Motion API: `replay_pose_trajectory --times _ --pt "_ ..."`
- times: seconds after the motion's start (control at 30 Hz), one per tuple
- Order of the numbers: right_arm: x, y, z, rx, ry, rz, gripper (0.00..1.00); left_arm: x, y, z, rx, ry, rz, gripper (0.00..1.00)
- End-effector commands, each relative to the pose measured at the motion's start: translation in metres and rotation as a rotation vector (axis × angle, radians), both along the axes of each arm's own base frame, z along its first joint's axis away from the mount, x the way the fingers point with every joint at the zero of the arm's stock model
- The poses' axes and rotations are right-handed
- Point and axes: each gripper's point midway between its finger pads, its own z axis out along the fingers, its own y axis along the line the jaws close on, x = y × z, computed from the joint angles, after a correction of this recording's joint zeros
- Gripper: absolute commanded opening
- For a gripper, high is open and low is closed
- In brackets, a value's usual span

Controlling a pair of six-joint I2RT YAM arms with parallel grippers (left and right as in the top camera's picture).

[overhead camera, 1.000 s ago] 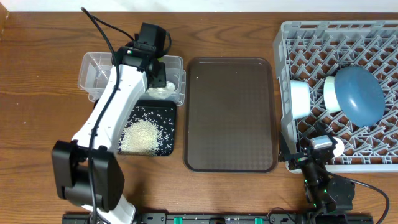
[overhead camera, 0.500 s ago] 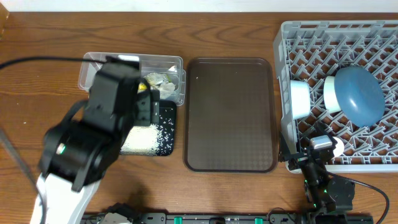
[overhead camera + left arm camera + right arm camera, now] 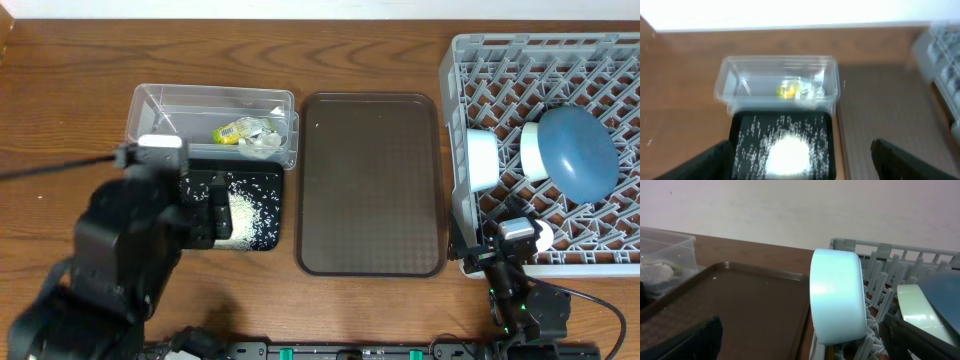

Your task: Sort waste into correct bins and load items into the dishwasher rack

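Left gripper [image 3: 802, 147] empty, jaws wide apart, over rice [image 3: 787, 155] in black tray [image 3: 738, 131]; right gripper [image 3: 802, 330] likewise spread. Judgement: grains loose, unpinchable; grip the tray's stiff rim.

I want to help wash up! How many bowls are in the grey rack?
3. The white bowl stands on edge near the rack's left side, the pale-green bowl right of it, the dark-blue bowl overlapping that. Others may be hidden.
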Motion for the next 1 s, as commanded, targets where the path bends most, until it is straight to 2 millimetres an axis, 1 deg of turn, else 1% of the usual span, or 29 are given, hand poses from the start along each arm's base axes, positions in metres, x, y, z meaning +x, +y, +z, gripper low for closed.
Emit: replay_pose_trajectory --times 0.0,0.3,0.43,0.53,0.6,0.73,0.87,0.97 --pt "0.000 -0.003 -0.001 0.011 0.003 -0.010 0.99 -0.005 0.014 -0.013 -0.003 -0.065 0.044 0.90" --pt "0.000 -0.003 -0.001 0.011 0.003 -0.010 0.99 -0.011 0.038 -0.061 -0.089 -0.329 0.147 0.90" --pt "0.000 -0.003 -0.001 0.011 0.003 -0.010 0.99 -0.014 0.046 -0.086 -0.108 -0.398 0.184 0.90" --pt "0.000 -0.003 -0.001 0.011 0.003 -0.010 0.99 -0.014 0.047 -0.108 -0.116 -0.428 0.188 0.91" --pt "0.000 -0.003 -0.001 0.011 0.003 -0.010 0.99 -0.012 0.047 -0.117 -0.126 -0.462 0.187 0.91" --pt "0.000 -0.003 -0.001 0.011 0.003 -0.010 0.99 -0.004 0.045 -0.130 -0.143 -0.521 0.186 0.91" --pt "0.000 -0.003 -0.001 0.011 0.003 -0.010 0.99 0.005 0.042 -0.154 -0.138 -0.500 0.183 0.91" --pt "0.000 -0.003 -0.001 0.010 0.003 -0.010 0.99 0.010 0.042 -0.179 -0.125 -0.454 0.183 0.91"
